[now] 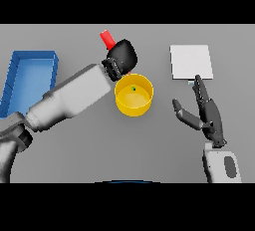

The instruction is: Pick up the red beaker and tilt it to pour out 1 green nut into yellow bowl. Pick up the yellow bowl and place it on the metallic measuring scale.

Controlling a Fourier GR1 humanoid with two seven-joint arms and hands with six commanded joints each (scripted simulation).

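My left hand (122, 56) is shut on the red beaker (106, 38), which is tilted; only its upper end shows past the hand. Just below it stands the yellow bowl (133, 101) at the table's middle, with one small green nut (133, 88) inside near its far wall. The metallic measuring scale (191, 61) is a pale square plate at the back right. My right hand (208, 113) is open below the scale, to the right of the bowl, fingers straight and pointing away from me, holding nothing.
A blue tray (30, 78) lies along the left side of the table, beside my left forearm.
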